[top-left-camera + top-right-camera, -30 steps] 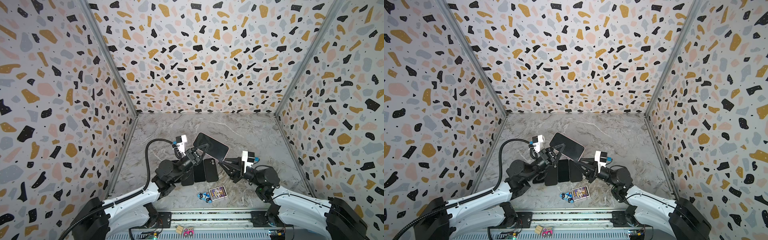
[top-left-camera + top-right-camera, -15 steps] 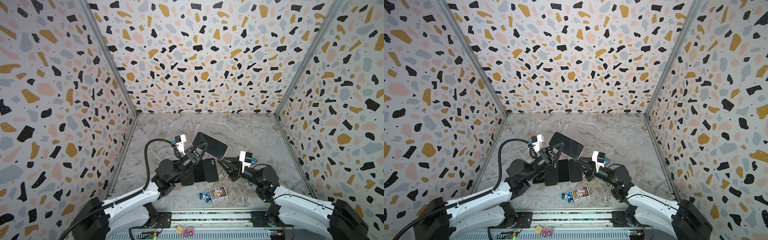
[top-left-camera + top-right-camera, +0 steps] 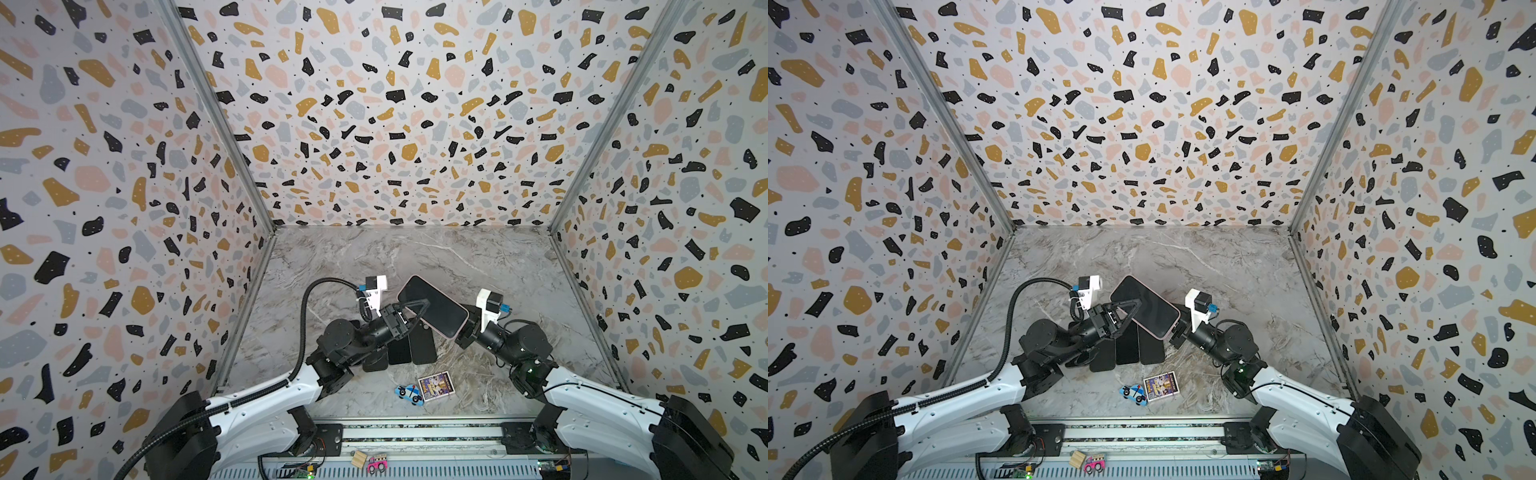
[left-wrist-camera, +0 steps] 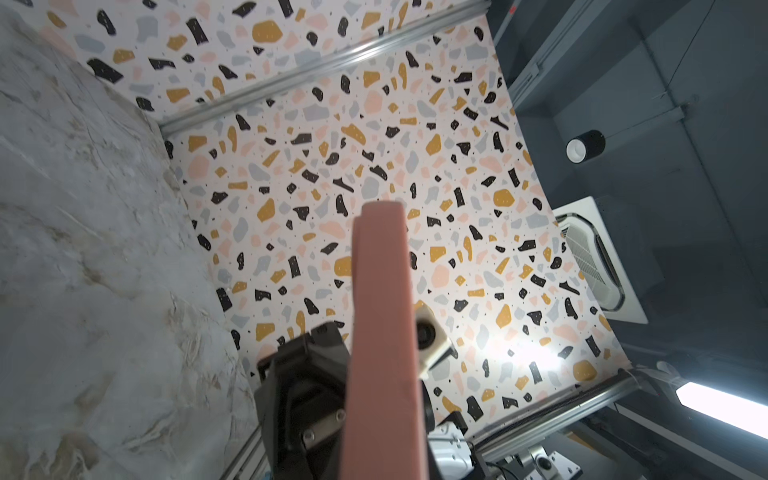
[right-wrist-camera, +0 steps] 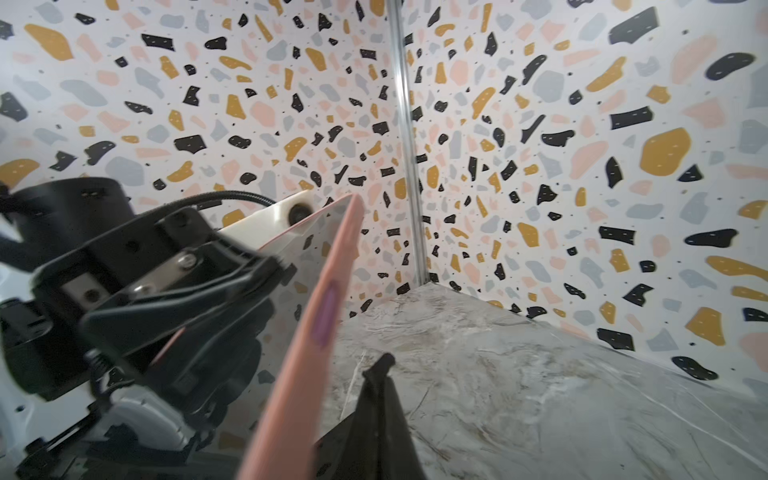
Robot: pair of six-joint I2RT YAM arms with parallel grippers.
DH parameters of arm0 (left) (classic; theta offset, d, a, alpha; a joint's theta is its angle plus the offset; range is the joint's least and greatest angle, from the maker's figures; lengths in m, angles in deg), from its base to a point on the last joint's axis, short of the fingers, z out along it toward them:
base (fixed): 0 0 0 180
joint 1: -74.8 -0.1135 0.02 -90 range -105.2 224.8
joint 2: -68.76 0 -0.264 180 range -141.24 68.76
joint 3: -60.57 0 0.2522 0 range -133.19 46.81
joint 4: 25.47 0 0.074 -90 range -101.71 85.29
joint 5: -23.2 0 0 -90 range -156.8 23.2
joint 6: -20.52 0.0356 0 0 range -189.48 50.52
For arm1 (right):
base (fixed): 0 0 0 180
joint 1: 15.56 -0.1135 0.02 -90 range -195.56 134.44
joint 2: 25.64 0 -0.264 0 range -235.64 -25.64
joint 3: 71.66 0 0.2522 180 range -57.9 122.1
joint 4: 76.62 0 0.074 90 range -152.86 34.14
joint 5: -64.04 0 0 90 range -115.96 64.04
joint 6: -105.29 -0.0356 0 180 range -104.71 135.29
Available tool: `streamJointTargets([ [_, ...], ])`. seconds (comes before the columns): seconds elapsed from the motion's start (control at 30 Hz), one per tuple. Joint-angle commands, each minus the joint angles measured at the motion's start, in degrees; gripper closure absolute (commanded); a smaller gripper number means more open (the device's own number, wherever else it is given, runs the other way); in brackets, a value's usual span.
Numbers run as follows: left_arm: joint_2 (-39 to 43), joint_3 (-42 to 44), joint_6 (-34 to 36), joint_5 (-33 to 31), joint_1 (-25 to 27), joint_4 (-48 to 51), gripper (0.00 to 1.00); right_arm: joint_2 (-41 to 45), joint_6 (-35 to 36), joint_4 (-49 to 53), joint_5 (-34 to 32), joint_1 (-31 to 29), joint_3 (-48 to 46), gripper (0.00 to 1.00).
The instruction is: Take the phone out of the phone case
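Right end effector (image 5: 380, 368) has moved in beside the phone's (image 3: 434, 307) near-right end, fingers pressed together, empty. Left end effector (image 3: 422, 305) clamps the phone, in its pink case (image 4: 382, 332), aloft over the counter's (image 3: 415, 253) front middle, long axis far-left to near-right.

You're in a robot lab test cell, terrazzo-print panels (image 3: 374, 104) on three sides in both top views, marble-look tabletop (image 3: 415, 257) lower centre, mounting rail (image 3: 415, 432) along the bottom edge, ceiling air-conditioner (image 4: 590, 257) in the left wrist view.
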Motion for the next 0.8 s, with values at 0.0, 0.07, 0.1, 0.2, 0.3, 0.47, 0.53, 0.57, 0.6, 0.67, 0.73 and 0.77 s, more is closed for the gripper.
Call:
streamJointTargets([
  [0.0, 2.15, -0.87, 1.17, 2.57, -0.33, -4.07, 1.00, 2.76, -2.16, -3.49, -2.25, 0.12, -0.90, 0.98],
  [0.07, 2.54, -1.91, 1.56, 2.95, -0.92, -3.33, 1.00, 5.00, -3.25, -4.59, -1.58, 0.72, -3.72, 0.93],
  [0.1, 2.85, -2.69, 2.01, 3.34, -1.42, -2.66, 1.00, 6.44, -3.63, -4.48, -1.00, 1.08, -5.10, 0.88],
  [0.2, 3.64, -5.55, 3.72, 5.83, -3.69, 0.42, 1.00, 11.89, -3.94, -0.24, 0.05, 2.72, -7.70, 0.75],
  [0.3, 4.78, -8.48, 7.72, 10.94, -6.88, 4.74, 1.00, 18.07, -4.76, 6.18, 2.63, 5.85, -9.25, 0.64],
  [0.47, 4.24, -16.56, 19.84, 24.94, -13.06, 17.84, 1.00, 24.98, -5.62, 17.91, 13.13, 13.79, -7.96, 0.54],
  [0.53, 3.47, -19.87, 27.03, 30.49, -14.53, 24.90, 1.00, 25.02, -6.43, 21.55, 19.24, 17.02, -5.85, 0.52],
  [0.57, 3.12, -21.28, 30.78, 32.37, -15.09, 28.69, 1.00, 24.60, -6.36, 22.43, 22.57, 17.92, -4.76, 0.51],
  [0.6, 2.79, -23.01, 35.10, 33.93, -15.92, 33.76, 1.00, 23.86, -6.10, 23.80, 26.04, 18.93, -3.17, 0.50],
  [0.67, 2.32, -27.05, 45.44, 35.03, -17.16, 46.59, 1.00, 22.29, -4.39, 27.79, 30.89, 19.58, 0.18, 0.49],
  [0.73, 1.78, -30.95, 56.17, 34.85, -18.89, 58.31, 1.00, 20.08, -1.06, 33.44, 35.11, 19.66, 4.19, 0.48],
  [0.77, 1.68, -31.22, 57.19, 36.25, -19.96, 58.98, 1.00, 19.05, 0.33, 36.41, 35.88, 19.66, 5.86, 0.48],
])
